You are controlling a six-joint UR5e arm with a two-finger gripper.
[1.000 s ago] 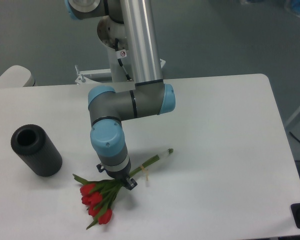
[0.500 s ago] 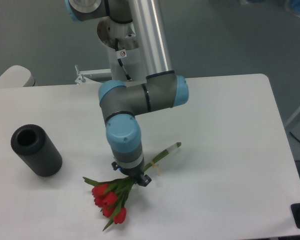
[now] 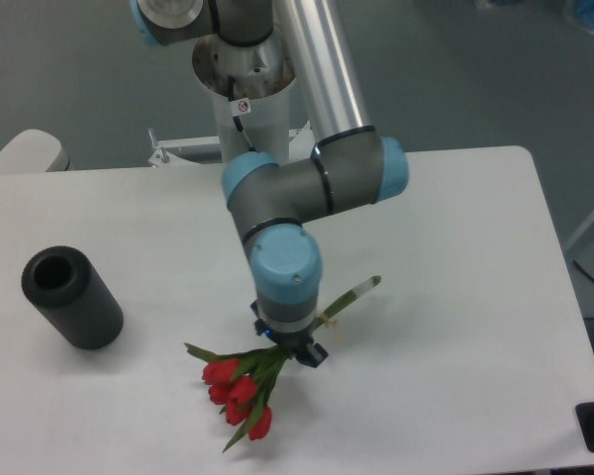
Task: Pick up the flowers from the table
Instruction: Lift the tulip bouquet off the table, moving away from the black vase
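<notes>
My arm (image 3: 307, 188) is grey at the joints with light-blue caps, and a long bare-aluminium tube (image 3: 322, 69) runs up out of view. A small round sticker (image 3: 243, 106) sits on the pale column, with a thin black cable beside it. The hand (image 3: 299, 352) is small and black, mostly hidden under the blue-capped wrist.

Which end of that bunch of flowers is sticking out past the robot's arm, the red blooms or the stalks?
Both do. The flowers show red blooms at lower left of the gripper, thin green stalks at upper right.
</notes>
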